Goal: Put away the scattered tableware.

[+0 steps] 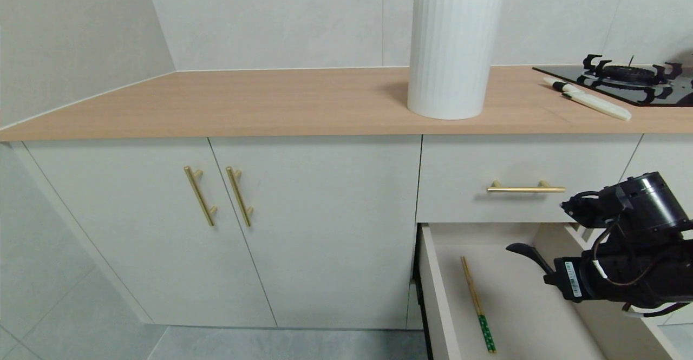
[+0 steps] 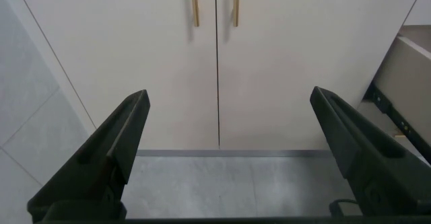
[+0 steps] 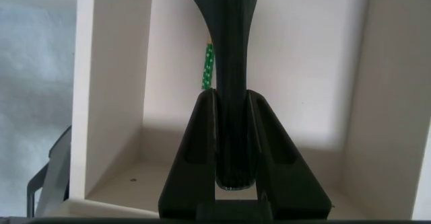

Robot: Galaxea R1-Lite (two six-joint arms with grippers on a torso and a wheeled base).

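left gripper (image 2: 229, 150): spread wide, empty, low before cabinet doors (image 2: 217, 62) | right gripper (image 3: 231, 97): clenched on black spoon (image 1: 524, 250), above open drawer (image 1: 433, 284) | chopsticks (image 1: 476, 300): lying inside | step: stowing spoon | next: lower, release beside chopsticks | beyond: knife (image 1: 590, 102) on countertop (image 1: 243, 100)

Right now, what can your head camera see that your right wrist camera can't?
Only the head view: the wooden countertop, the white ribbed canister, a white knife, the stove and the cupboard doors. Only the right wrist view: up close, the right gripper clamped on the black utensil. Both: the open drawer, the green-tipped chopsticks inside it, and that utensil.
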